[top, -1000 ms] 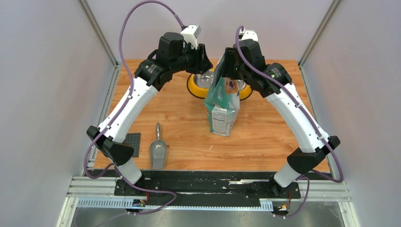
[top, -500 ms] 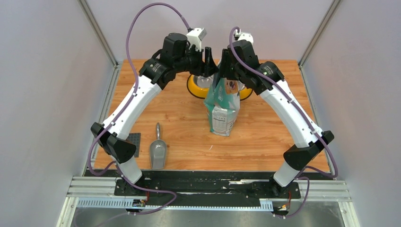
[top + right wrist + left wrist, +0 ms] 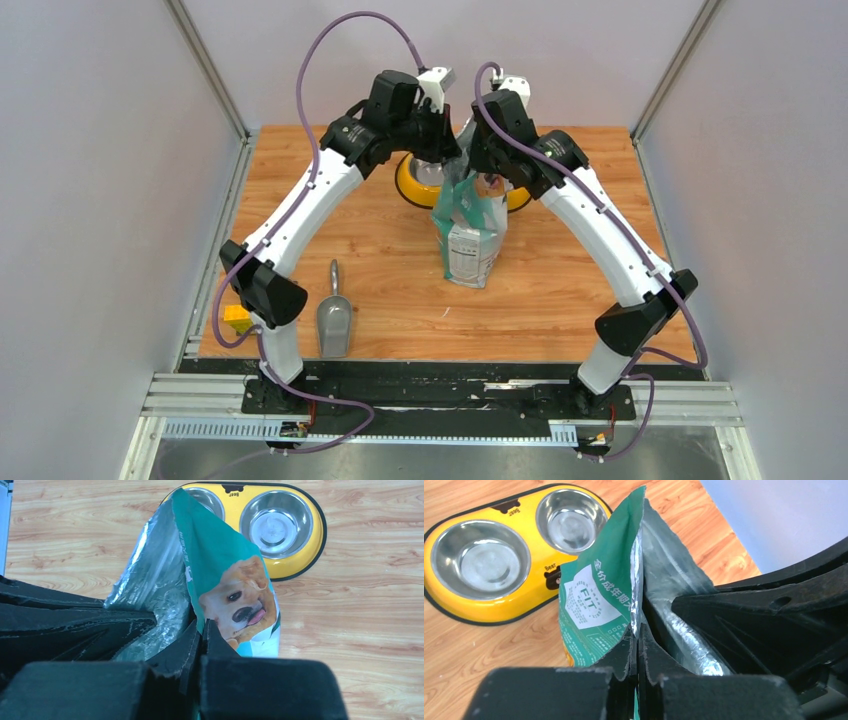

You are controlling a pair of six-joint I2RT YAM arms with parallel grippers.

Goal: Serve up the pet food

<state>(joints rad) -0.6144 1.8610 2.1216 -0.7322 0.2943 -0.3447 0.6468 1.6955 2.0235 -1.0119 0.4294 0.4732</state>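
Robot lab cell, grey partition walls point(image 3: 90, 200), aluminium rail mount point(image 3: 190, 402)

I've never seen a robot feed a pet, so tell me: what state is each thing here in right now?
Bag: upright, top open, silver lining showing.
Left claw: shut on the bag's top edge.
Right claw: shut on the opposite top edge.
Steel bowls: both empty.
Scoop: lying flat on the table, not held.

The pet food pouch point(image 3: 594, 605) reads "FIT"; the yellow feeder point(image 3: 533, 550) reads "Bear".
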